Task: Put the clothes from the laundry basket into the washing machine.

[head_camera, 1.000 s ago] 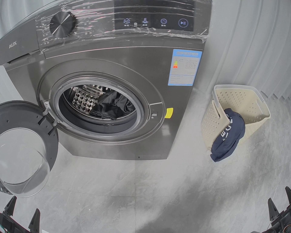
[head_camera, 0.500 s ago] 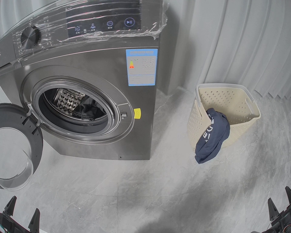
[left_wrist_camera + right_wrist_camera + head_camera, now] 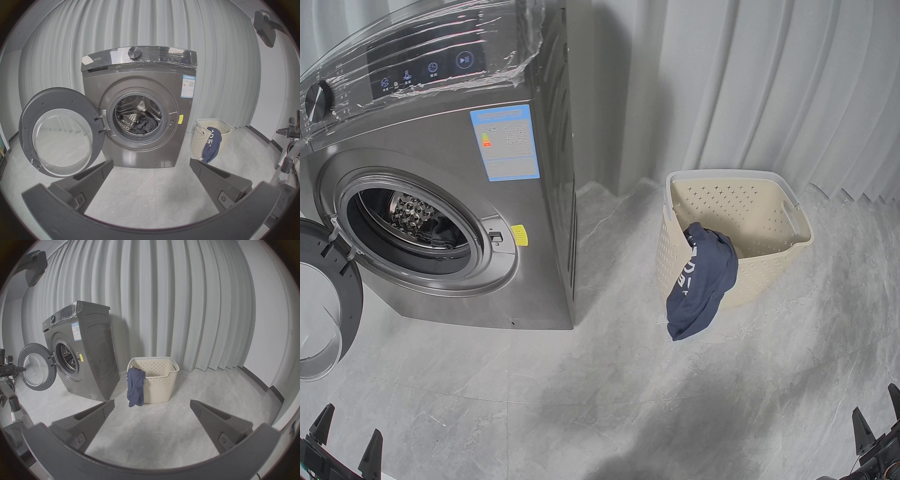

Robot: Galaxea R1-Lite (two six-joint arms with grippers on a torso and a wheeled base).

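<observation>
**Navy garment draped on basket rim, both grippers empty**

The left gripper (image 3: 150, 162) is spread wide and holds nothing, and the right gripper (image 3: 151, 402) is just the same. A navy garment (image 3: 700, 284) hangs over the laundry basket (image 3: 731, 174) rim, beside the washing machine (image 3: 537, 262). Its door (image 3: 350, 281) stands open, with dark clothes (image 3: 142, 125) in the drum.

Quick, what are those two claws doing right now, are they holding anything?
Left gripper: open, holding nothing.
Right gripper: open, holding nothing.
</observation>
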